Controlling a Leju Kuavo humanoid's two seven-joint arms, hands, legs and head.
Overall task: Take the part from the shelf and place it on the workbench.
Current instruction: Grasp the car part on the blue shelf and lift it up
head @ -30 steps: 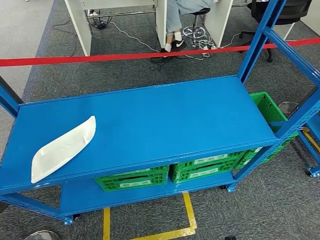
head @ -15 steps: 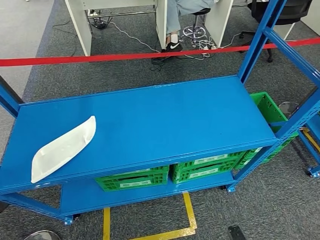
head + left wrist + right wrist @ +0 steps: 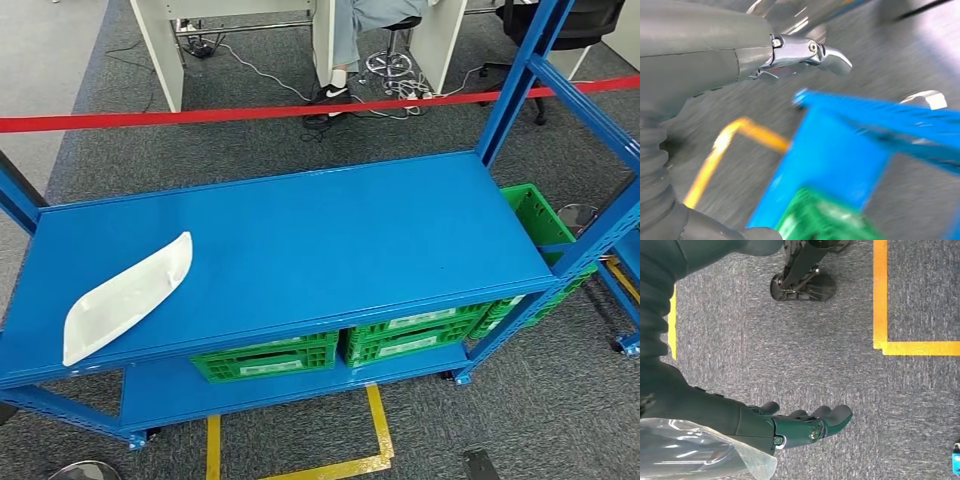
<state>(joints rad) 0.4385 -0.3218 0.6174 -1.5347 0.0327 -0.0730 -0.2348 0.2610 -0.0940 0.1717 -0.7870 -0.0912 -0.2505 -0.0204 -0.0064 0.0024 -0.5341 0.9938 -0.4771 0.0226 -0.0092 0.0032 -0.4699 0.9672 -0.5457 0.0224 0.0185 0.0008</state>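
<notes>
Just one white part (image 3: 124, 296) lies on the shelf (image 3: 317, 240); both hands (image 3: 806, 425) hang empty, fingers extended.

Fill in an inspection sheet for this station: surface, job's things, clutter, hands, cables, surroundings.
Surface: blue shelf, top level bare apart from one item.
Job's things: white part lying flat near the top level's left front edge, untouched.
Clutter: green crates on the lower level and another at the right end.
Hands: left hand holding nothing, beside the shelf corner, blurred; right hand holding nothing, fingers extended over the carpet.
Cables: loose cables on the floor beyond the red tape.
Surroundings: grey carpet, yellow floor marking, a seated person's legs at a desk.
</notes>
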